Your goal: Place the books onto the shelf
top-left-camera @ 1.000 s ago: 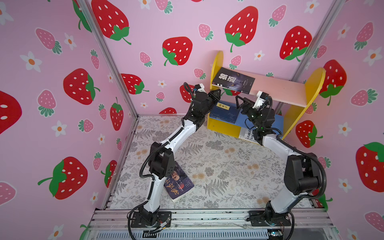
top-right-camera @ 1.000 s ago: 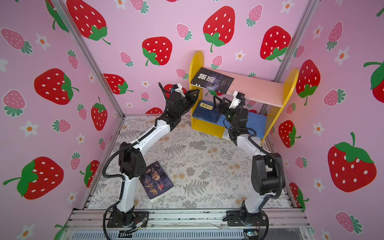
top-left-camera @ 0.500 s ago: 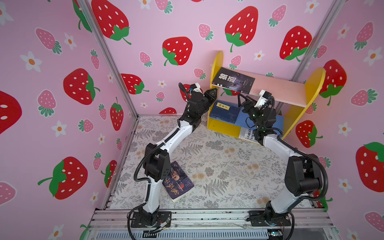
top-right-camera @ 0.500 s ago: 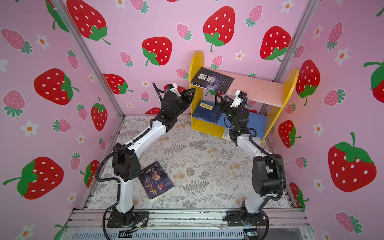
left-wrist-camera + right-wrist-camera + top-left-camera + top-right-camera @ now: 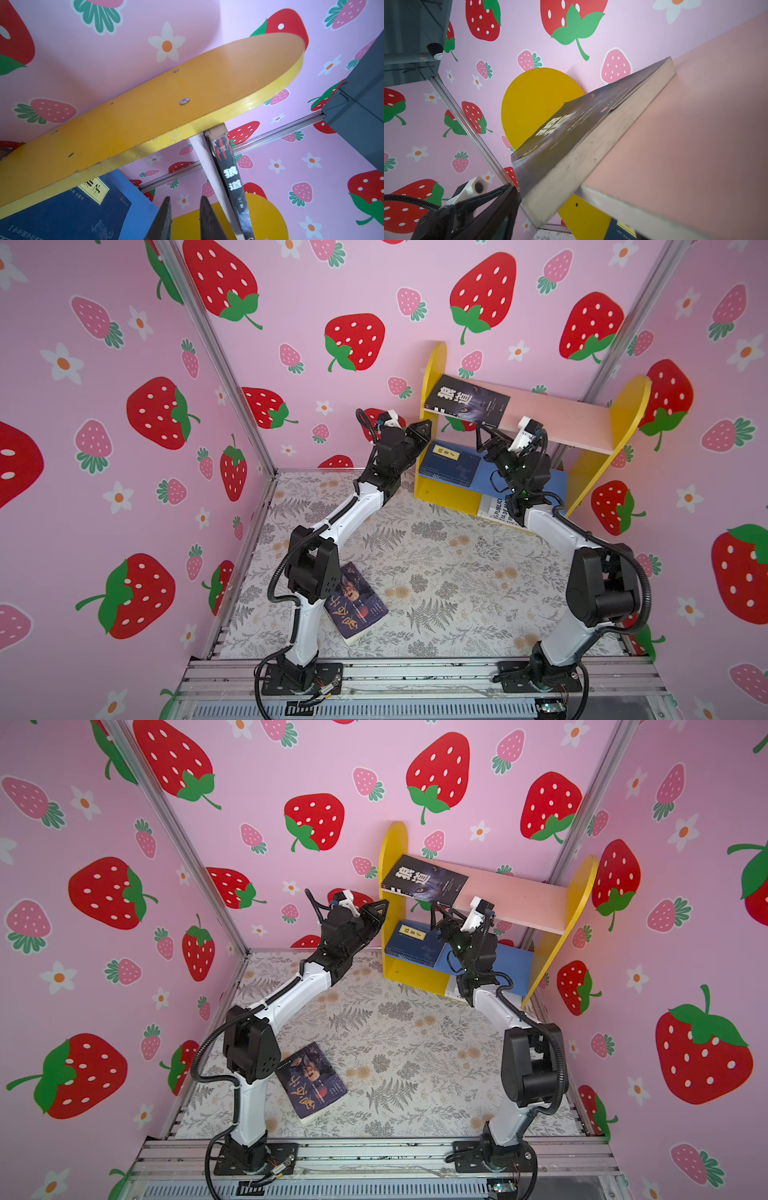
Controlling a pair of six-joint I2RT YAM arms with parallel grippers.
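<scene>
The dark book with the white characters was found lying flat on the pink upper board of the shelf, at the upper middle of both top views. It lay close by the left yellow side panel and askew, so that its front edge and one corner overhung the board. Against the pictures of a second before, it had hardly been shifted — what had been altered lay around it.

The right gripper had been raised slightly toward the overhanging corner. Its jaws were seen apart, with nothing between them. The left gripper had been kept at the front edge of the yellow panel, just beside the book's left corner, while its elbow had been drawn a little toward the lower left of the frame. In the left wrist view its fingers were seen only narrowly apart and empty. Whether either gripper touched the book could not be told.

The book could thus be judged as placed and let go, though not squared up — a push farther back may have been called for. A navy book lay on the blue lower board, and a white book was partly hidden behind the right arm at the shelf's foot. Another dark book was left on the patterned floor at the lower middle, so the task was judged unfinished.
</scene>
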